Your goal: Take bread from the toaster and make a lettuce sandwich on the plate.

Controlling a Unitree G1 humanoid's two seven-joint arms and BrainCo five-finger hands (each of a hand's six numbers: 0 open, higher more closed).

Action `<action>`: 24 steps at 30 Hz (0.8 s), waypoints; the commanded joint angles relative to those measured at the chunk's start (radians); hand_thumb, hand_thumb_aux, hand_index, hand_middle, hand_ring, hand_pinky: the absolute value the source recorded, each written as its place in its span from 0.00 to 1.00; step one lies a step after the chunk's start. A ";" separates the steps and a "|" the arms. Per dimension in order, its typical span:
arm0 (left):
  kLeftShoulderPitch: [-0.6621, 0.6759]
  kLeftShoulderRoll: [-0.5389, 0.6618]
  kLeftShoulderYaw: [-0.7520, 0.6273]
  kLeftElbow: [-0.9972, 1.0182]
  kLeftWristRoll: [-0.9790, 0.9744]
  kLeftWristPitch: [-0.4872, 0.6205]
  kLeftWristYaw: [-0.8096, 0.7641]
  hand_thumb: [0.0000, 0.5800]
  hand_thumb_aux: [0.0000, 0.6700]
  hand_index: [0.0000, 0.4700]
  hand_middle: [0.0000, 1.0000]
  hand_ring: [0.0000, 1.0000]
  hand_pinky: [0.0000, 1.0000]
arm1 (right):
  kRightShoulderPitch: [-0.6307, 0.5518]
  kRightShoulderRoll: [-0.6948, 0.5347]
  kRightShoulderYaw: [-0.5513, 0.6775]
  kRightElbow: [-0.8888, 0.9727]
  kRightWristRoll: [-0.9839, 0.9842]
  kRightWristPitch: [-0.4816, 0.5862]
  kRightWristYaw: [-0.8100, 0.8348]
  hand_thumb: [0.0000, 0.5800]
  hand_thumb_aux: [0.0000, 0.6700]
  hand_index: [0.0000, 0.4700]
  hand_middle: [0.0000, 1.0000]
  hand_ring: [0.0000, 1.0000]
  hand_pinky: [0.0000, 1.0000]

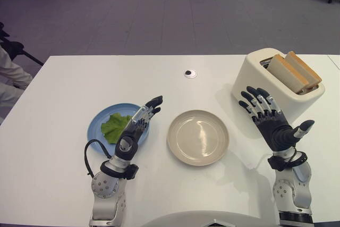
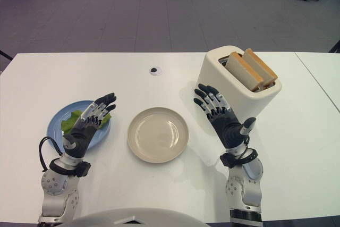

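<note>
We are looking down at a white table [image 1: 58, 163] whose far edge is running straight across both views, with grey floor lying beyond it. At the right, a seam is running toward us where a second white surface is meeting the table.

The toaster [image 1: 276, 86] is standing near that seam, at the right rear of the table. 2 slices of bread [image 1: 295, 71] are sticking up out of its slots, leaning toward the right. Our right hand [image 1: 268, 118] is hovering just in front of the toaster's near left corner, with its fingers spread wide and its palm holding nothing. The fingertips are pointing up toward the toaster wall, and we cannot tell whether they are touching it.

The beige plate [image 1: 198, 137] is lying in the middle of the table, its glossy inside showing whole. A strip of bare table is separating its right rim from the right hand and the toaster.

At the left, a blue plate [image 1: 97, 122] is carrying a lettuce leaf [image 1: 113, 127]. Our left hand [image 1: 135, 128] is hanging over the right rim of that plate, with its fingers stretched out flat and close together, gripping nothing. A narrow gap of table is showing between the blue plate and the beige one.

A small round fitting [image 1: 190, 73] is sitting well behind the beige plate, with wide white surface lying around it.
</note>
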 commanded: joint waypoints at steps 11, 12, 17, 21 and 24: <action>0.010 0.009 -0.007 -0.005 0.017 0.009 0.008 0.00 0.00 0.00 0.00 0.00 0.00 | -0.004 -0.010 0.002 0.014 -0.025 -0.008 -0.010 0.00 0.00 0.00 0.00 0.00 0.00; 0.010 0.009 -0.008 -0.007 0.017 0.011 0.008 0.00 0.00 0.00 0.00 0.00 0.00 | -0.004 -0.011 0.002 0.014 -0.025 -0.008 -0.010 0.00 0.00 0.00 0.00 0.00 0.00; 0.010 0.009 -0.006 -0.006 0.021 0.010 0.012 0.00 0.00 0.00 0.00 0.00 0.00 | -0.006 -0.012 0.006 0.020 -0.061 -0.038 -0.016 0.00 0.00 0.00 0.00 0.00 0.00; 0.021 0.005 -0.011 -0.016 0.031 0.010 0.023 0.00 0.00 0.00 0.00 0.00 0.00 | -0.046 -0.050 -0.068 -0.085 -0.167 -0.084 -0.119 0.00 0.00 0.00 0.00 0.00 0.00; 0.024 0.002 -0.024 -0.012 0.043 0.008 0.026 0.00 0.00 0.00 0.00 0.00 0.00 | -0.179 -0.216 -0.240 -0.123 -0.293 -0.041 -0.246 0.00 0.00 0.00 0.00 0.00 0.00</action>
